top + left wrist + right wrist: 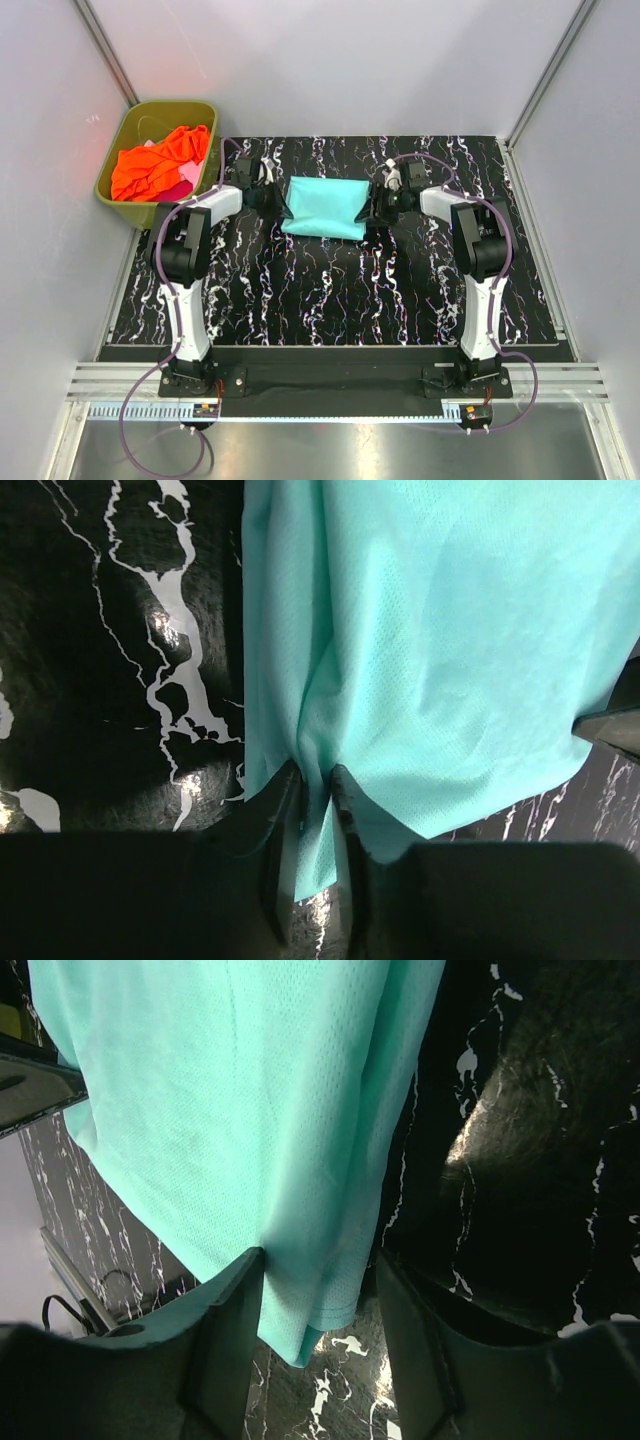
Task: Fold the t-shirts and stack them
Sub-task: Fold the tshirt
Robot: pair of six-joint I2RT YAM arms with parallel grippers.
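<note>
You have the folded teal t-shirt (323, 207) lying lengthwise between the arms: left end effector (315, 785) clamped on its left edge, right end effector (320, 1270) straddling its right edge, jaws apart.

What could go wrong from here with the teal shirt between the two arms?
1. The left tool pinches only a thin, bunched edge of the folded teal mesh t-shirt. A pull might slip it free or drag the fold open.
2. The right tool stands wide around the opposite edge and seems not to be clamped, so a lift now could be one-sided and skew the fold.
</note>
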